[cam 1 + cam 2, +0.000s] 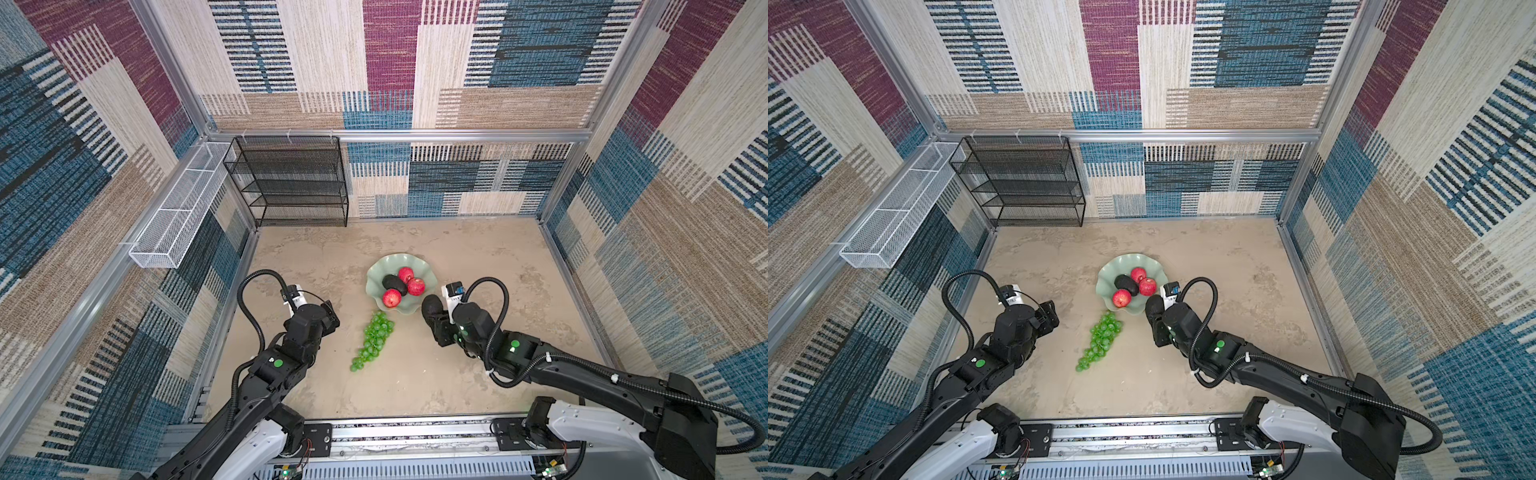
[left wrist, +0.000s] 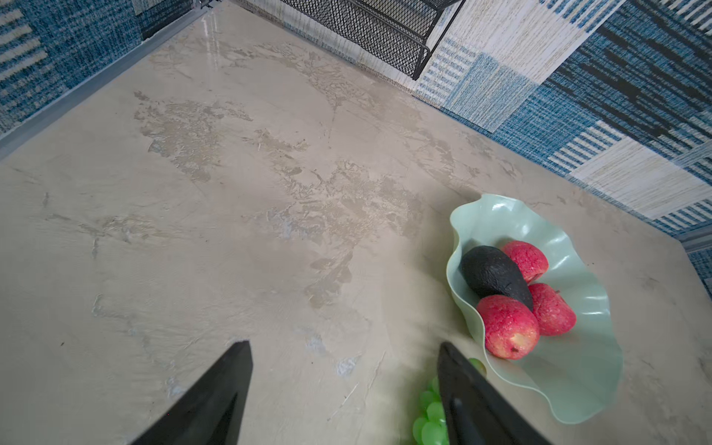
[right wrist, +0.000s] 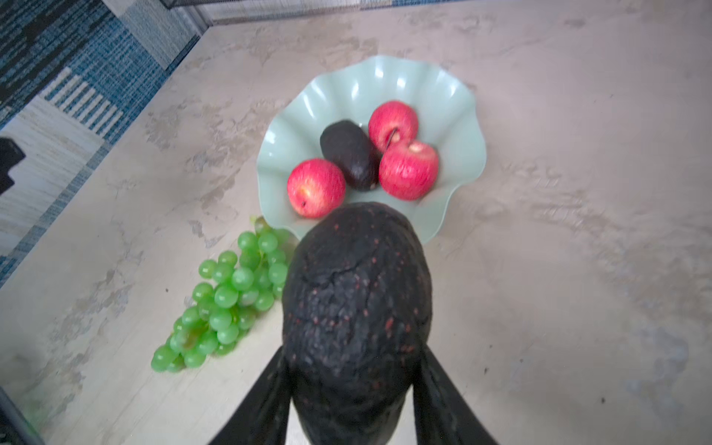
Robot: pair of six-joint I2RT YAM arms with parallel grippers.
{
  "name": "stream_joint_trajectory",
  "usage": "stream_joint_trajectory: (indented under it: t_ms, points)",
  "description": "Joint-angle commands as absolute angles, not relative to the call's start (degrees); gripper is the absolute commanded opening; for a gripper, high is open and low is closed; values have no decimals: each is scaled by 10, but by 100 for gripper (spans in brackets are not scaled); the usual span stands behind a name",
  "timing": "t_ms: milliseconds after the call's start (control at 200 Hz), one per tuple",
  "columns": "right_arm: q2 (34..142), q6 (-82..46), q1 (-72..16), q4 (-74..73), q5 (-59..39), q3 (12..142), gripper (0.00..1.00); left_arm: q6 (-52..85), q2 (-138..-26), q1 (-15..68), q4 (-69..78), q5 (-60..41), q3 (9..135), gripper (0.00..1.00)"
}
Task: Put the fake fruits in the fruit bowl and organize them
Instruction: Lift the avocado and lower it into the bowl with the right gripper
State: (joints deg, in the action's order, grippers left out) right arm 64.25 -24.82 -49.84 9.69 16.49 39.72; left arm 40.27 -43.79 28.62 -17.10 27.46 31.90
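Avocado [image 3: 356, 308] sits clamped in my right jaws, just short of the fruit bowl [image 3: 346, 88]; I'd clear its rim, then release low beside the apples [image 3: 408, 169]. Left jaws gape, empty.

Lab test cell: aluminium frame [image 1: 399, 135], carpeted walls [image 1: 324, 62]

black mesh rack [image 1: 291, 183]: back-left corner, on tabletop [image 1: 478, 257] | white wire tray [image 1: 178, 208]: along left wall

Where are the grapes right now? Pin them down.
In both top views the grapes lie on the table near the middle, outside the fruit bowl, their upper end just off its near rim.
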Motion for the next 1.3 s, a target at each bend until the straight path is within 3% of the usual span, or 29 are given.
stream_joint_trajectory:
  t_ms: [0, 331, 721, 997, 1292]
  points:
    - [693, -176, -472, 70, 143, 445, 45, 404, -439, 285, -163, 258, 327, 79]
    - [868, -142, -446, -11, 94, 530, 45, 398, -423, 283, -212, 231, 332, 79]
    - [958, -157, -422, -64, 69, 536, 49, 389, -473, 283, -211, 82, 322, 79]
    - [943, -170, -418, -60, 55, 531, 70, 343, -495, 284, -203, -36, 310, 79]
    - [803, -170, -409, -51, 72, 523, 92, 328, -508, 298, -162, -90, 296, 79]
